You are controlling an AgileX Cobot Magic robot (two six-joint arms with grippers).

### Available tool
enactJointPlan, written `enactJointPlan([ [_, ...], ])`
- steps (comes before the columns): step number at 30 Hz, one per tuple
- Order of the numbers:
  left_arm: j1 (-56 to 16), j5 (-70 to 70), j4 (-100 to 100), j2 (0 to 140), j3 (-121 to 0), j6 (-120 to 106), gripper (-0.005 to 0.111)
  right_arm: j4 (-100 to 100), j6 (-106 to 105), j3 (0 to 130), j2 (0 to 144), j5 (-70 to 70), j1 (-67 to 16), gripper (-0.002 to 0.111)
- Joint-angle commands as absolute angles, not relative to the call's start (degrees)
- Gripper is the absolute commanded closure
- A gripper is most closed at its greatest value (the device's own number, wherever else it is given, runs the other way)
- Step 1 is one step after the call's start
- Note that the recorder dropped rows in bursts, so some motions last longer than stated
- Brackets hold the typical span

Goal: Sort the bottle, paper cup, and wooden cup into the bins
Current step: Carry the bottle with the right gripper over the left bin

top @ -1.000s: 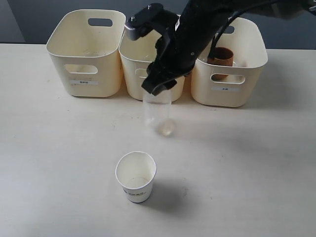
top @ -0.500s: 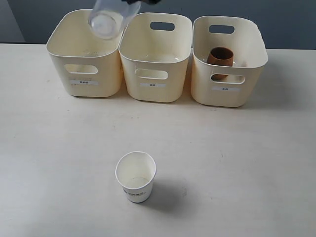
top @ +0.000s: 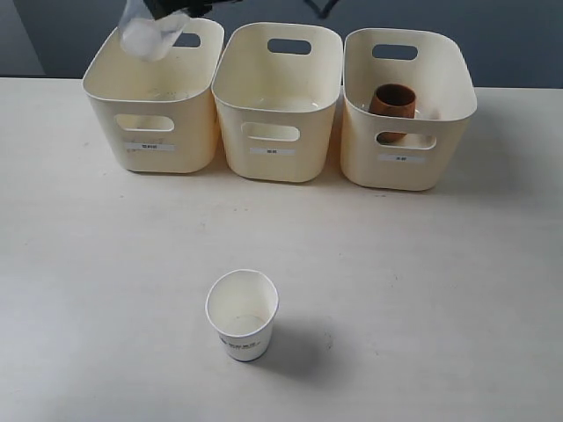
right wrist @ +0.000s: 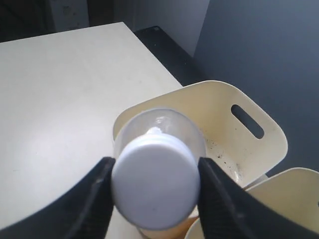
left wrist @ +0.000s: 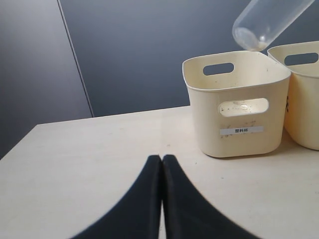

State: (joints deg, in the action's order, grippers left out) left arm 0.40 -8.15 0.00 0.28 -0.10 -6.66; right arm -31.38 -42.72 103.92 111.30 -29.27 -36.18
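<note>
The clear bottle (top: 149,35) hangs tilted above the far rim of the left bin (top: 149,97), held at its white cap (right wrist: 154,184) by my right gripper (right wrist: 155,185), which is shut on it. In the left wrist view the bottle (left wrist: 269,20) floats over that same bin (left wrist: 237,107). The wooden cup (top: 392,101) stands inside the right bin (top: 406,114). The white paper cup (top: 242,314) stands upright on the table near the front. My left gripper (left wrist: 161,160) is shut on nothing, high over the table.
The middle bin (top: 274,105) stands between the other two and holds nothing I can see. All three bins line the back of the pale table (top: 422,290). A dark wall rises behind them.
The right gripper lifted the bottle from in front of the middle bin and carried it left, up over the left bin. The paper cup and wooden cup stayed put.
</note>
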Motion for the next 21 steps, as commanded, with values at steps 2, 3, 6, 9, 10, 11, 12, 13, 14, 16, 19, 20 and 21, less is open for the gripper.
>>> enactJointPlan([
  [2, 0.4, -7.7, 0.0, 0.0, 0.0, -6.6, 0.107, -28.6, -40.9, 111.3, 121.2, -27.0, -36.1, 0.109],
  [3, 0.4, -7.7, 0.0, 0.0, 0.0, -6.6, 0.107, -27.3, -39.7, 112.8, 123.1, -27.0, -36.1, 0.109],
  [6, 0.4, -7.7, 0.0, 0.0, 0.0, -6.6, 0.107, -25.3, -37.5, 116.5, 127.7, -26.8, -36.1, 0.109],
  [9, 0.4, -7.7, 0.0, 0.0, 0.0, -6.6, 0.107, -25.4, -37.5, 119.8, 131.4, -26.8, -36.1, 0.109],
  [10, 0.4, -7.7, 0.0, 0.0, 0.0, -6.6, 0.107, -25.2, -37.5, 120.7, 132.6, -26.8, -36.1, 0.109],
  [11, 0.4, -7.7, 0.0, 0.0, 0.0, -6.6, 0.107, -24.8, -37.5, 121.8, 133.7, -26.9, -36.1, 0.109],
  [12, 0.4, -7.7, 0.0, 0.0, 0.0, -6.6, 0.107, -24.4, -37.4, 122.7, 134.6, -27.0, -36.1, 0.109],
  [13, 0.4, -7.7, 0.0, 0.0, 0.0, -6.6, 0.107, -24.4, -37.4, 123.4, 135.3, -27.1, -36.1, 0.109],
  [14, 0.4, -7.7, 0.0, 0.0, 0.0, -6.6, 0.107, -24.4, -37.4, 124.0, 136.2, -27.2, -36.1, 0.109],
  [16, 0.4, -7.7, 0.0, 0.0, 0.0, -6.6, 0.107, -23.3, -36.7, 124.7, 137.1, -27.5, -36.1, 0.109],
  [19, 0.4, -7.7, 0.0, 0.0, 0.0, -6.6, 0.107, -21.2, -34.2, 125.9, 138.3, -28.7, -36.1, 0.109],
  [20, 0.4, -7.7, 0.0, 0.0, 0.0, -6.6, 0.107, -20.6, -33.7, 126.4, 138.5, -29.1, -36.1, 0.109],
  [21, 0.4, -7.7, 0.0, 0.0, 0.0, -6.6, 0.107, -19.8, -33.1, 126.5, 138.7, -29.4, -36.1, 0.109],
])
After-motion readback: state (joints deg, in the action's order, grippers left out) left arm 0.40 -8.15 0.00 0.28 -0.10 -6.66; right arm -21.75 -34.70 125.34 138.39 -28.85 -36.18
